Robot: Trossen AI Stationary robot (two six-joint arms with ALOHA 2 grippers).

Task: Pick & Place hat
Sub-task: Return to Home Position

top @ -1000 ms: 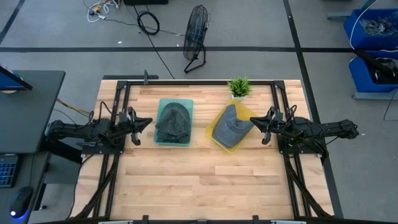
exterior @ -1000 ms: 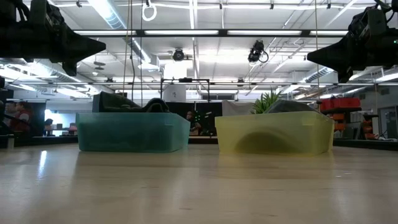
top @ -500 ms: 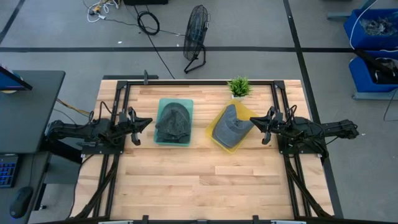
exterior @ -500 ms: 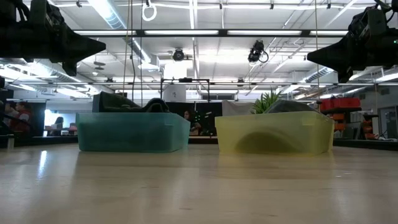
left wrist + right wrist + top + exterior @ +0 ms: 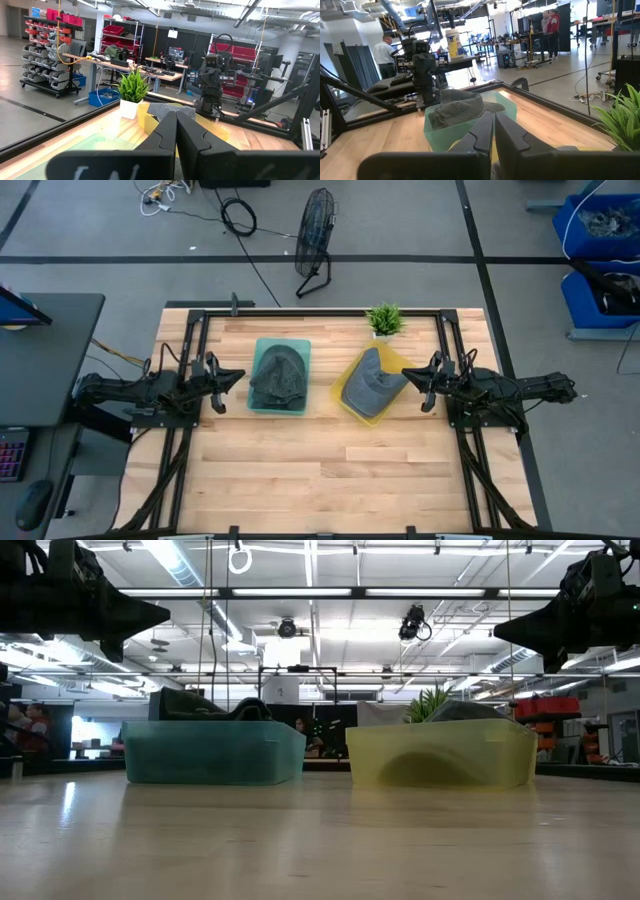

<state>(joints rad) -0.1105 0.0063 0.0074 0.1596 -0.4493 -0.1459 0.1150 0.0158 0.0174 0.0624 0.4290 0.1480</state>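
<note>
A grey hat (image 5: 278, 375) lies in a teal bin (image 5: 262, 350) left of the table's middle; it also shows in the right wrist view (image 5: 457, 111). A second grey hat (image 5: 375, 383) lies in a yellow bin (image 5: 347, 402) to its right. My left gripper (image 5: 238, 377) is shut and empty, raised left of the teal bin. My right gripper (image 5: 410, 378) is shut and empty, raised at the yellow bin's right edge. In the low view both bins (image 5: 213, 751) (image 5: 440, 753) stand on the tabletop with the grippers above them.
A small potted plant (image 5: 384, 319) stands at the table's far edge behind the yellow bin. A black frame (image 5: 320, 311) runs along the table's far side and both sides. The near half of the wooden table (image 5: 320, 470) is bare. People stand in the room beyond.
</note>
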